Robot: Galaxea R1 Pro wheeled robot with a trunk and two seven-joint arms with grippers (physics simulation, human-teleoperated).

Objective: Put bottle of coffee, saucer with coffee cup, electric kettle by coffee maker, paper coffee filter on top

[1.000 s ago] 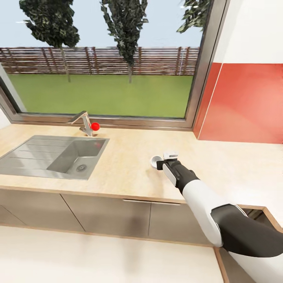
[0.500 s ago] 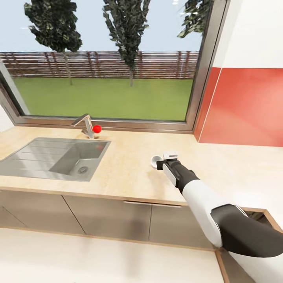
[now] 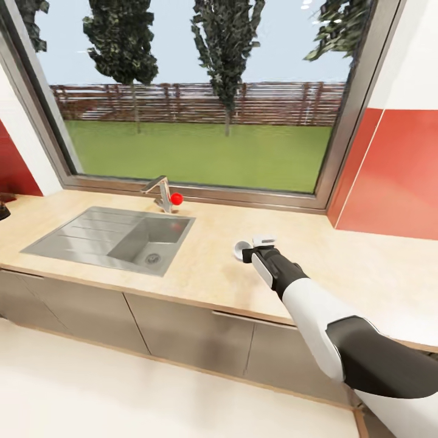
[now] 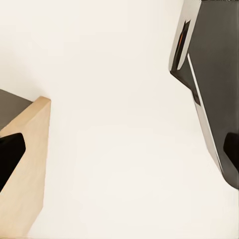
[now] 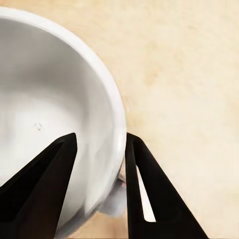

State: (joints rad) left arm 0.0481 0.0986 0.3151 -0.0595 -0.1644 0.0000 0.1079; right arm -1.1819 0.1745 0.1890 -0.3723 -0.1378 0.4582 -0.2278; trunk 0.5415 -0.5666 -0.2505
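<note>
My right gripper (image 3: 248, 252) is shut on the coffee cup (image 3: 239, 247), a small white cup held low over the light wood countertop (image 3: 340, 267), right of the sink. In the right wrist view the cup's rim and wall (image 5: 55, 99) sit between the two black fingers (image 5: 50, 174), one inside and one outside, with the worktop (image 5: 189, 74) beneath. I cannot tell whether the cup touches the surface. My left gripper (image 4: 119, 154) hangs open over pale floor, its fingertips far apart, beside a wooden edge (image 4: 30, 164).
A steel sink (image 3: 73, 234) with a faucet (image 3: 159, 191) and a red knob (image 3: 176, 198) lies left of the cup. A big window runs behind the counter and a red wall panel (image 3: 395, 176) stands at the right. A dark object (image 3: 3, 210) peeks in at the left edge.
The whole view has swung left and tilted, so the sink now sits nearer the picture's middle and closer to the cup. My right gripper keeps its hold on the cup.
</note>
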